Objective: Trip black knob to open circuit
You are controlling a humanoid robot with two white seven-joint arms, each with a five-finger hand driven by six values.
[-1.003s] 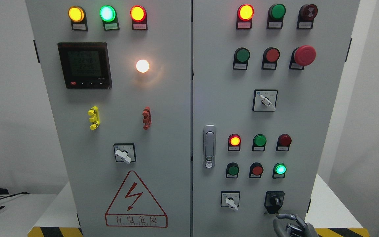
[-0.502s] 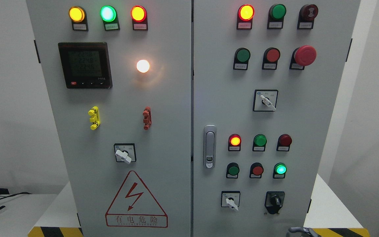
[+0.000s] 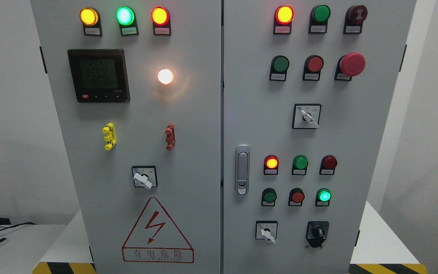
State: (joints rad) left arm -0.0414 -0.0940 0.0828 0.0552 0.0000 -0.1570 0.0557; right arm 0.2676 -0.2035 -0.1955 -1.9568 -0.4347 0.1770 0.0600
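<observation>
Gone from the bottom edge is the right hand that reached up beneath the black knob (image 3: 317,231) a second ago, so neither hand shows now and how far either is open cannot be told. That knob sits low on the right door of the cabinet (image 3: 356,133), just right of a white selector switch (image 3: 267,232) and below a lit green lamp (image 3: 323,195). If it is not yet tripped, I judge a square pinch on its grip and a clean twist, clear of the neighbouring switch, would serve best.
</observation>
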